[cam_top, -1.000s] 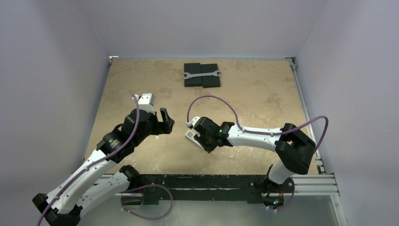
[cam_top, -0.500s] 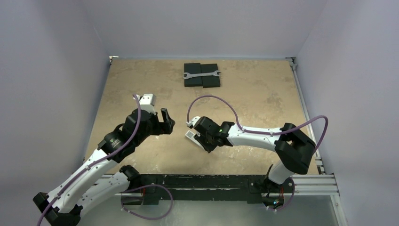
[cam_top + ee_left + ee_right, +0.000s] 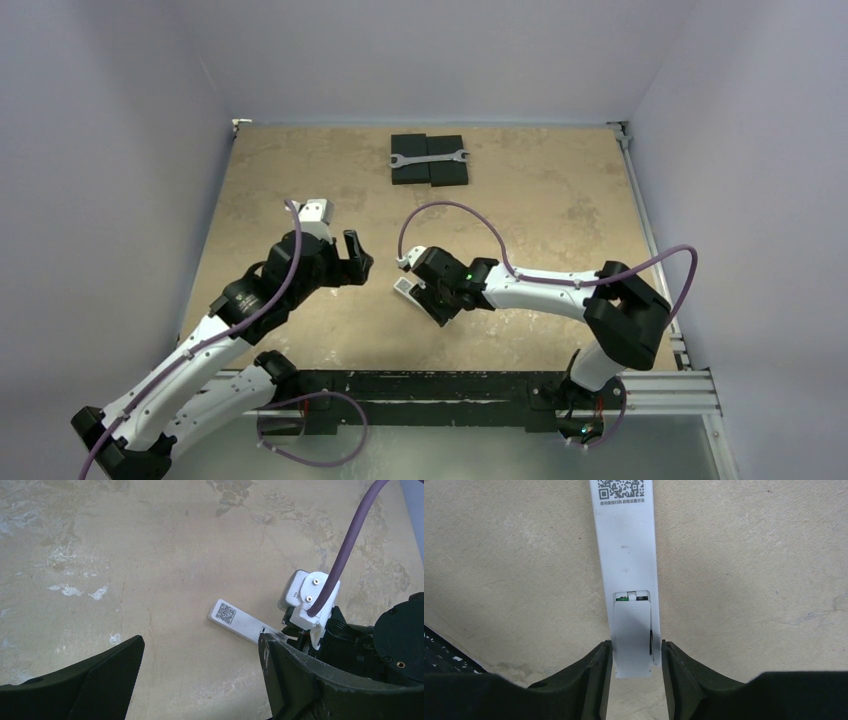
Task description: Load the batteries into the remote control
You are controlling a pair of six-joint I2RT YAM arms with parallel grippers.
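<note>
The left arm has barely moved, jaws released and empty. Right jaws flank the 6 o'clock end of the face-down remote (image 3: 626, 555); grip unclear. Batteries (image 3: 623, 598) seem in; cover (image 3: 633, 637) only part-seated.

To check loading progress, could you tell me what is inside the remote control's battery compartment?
The white cover hides most of the remote control's compartment. Above it a green bit and a dark bit show; the rest is covered.
</note>
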